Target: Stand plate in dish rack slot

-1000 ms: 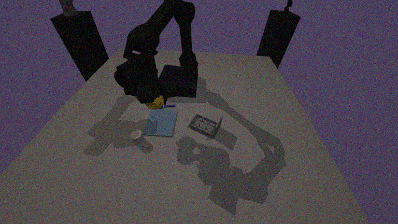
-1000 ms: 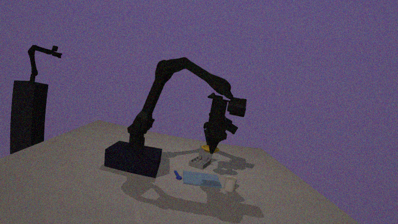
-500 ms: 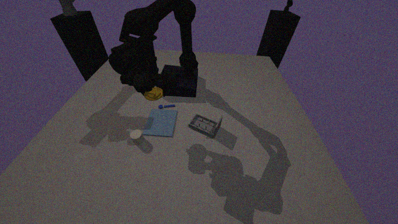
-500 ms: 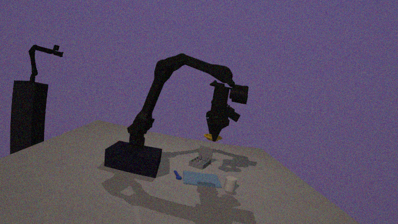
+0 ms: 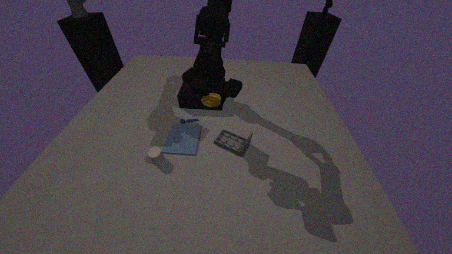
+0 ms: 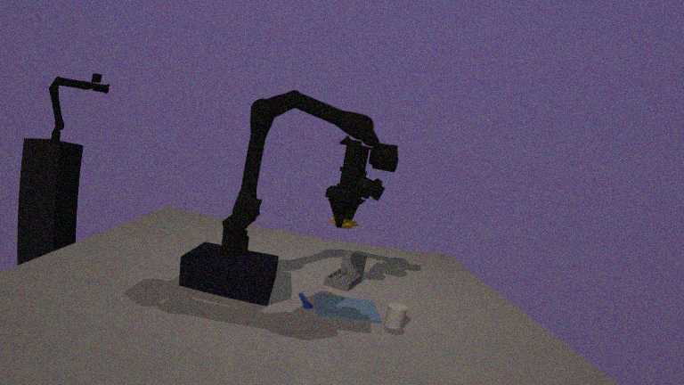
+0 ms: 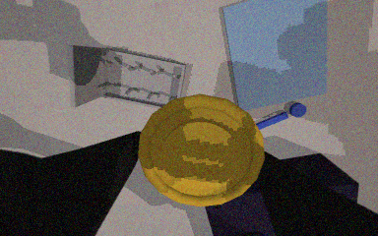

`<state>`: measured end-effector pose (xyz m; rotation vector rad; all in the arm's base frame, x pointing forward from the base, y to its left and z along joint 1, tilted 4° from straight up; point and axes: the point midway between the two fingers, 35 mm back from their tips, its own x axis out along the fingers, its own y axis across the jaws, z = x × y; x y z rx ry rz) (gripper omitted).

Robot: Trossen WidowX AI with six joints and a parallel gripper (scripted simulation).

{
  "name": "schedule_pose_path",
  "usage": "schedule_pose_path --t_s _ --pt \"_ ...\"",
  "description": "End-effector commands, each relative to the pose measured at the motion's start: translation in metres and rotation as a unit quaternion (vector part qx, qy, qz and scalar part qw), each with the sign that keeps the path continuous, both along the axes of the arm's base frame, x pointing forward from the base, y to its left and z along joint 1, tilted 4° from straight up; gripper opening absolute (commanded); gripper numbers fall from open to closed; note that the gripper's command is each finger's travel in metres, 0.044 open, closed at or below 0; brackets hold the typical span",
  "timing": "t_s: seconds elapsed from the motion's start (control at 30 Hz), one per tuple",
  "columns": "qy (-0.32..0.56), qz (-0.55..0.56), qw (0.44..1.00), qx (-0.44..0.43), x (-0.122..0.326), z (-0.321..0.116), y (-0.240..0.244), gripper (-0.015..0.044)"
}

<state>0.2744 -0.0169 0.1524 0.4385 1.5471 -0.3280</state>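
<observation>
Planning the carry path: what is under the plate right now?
The yellow plate hangs in the hand, high off the table. In the wrist view it overlaps the arm's dark base, one corner of the blue mat and the blue spoon's handle; it also overlaps the rack's near corner.

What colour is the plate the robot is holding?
Yellow. The plate shows best in the wrist view, held in the gripper.

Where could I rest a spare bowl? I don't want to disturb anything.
Bare table lies in front of the cup, and right of the dish rack. It is crowded around the blue mat, blue utensil and base.
</observation>
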Motion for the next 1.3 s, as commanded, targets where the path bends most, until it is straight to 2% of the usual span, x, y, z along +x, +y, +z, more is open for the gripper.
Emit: schedule_pose_path --t_s 0.0,0.2,0.73,1.27 --pt "0.002 -0.022 1.0 0.002 -0.003 -0.001 0.005 0.0" --pt "-0.014 -0.017 1.0 0.015 0.006 -0.009 0.007 0.0" --pt "-0.145 0.03 0.983 0.106 0.071 -0.062 0.008 0.0" --pt "-0.285 0.089 0.939 0.171 0.112 -0.098 0.004 0.0"
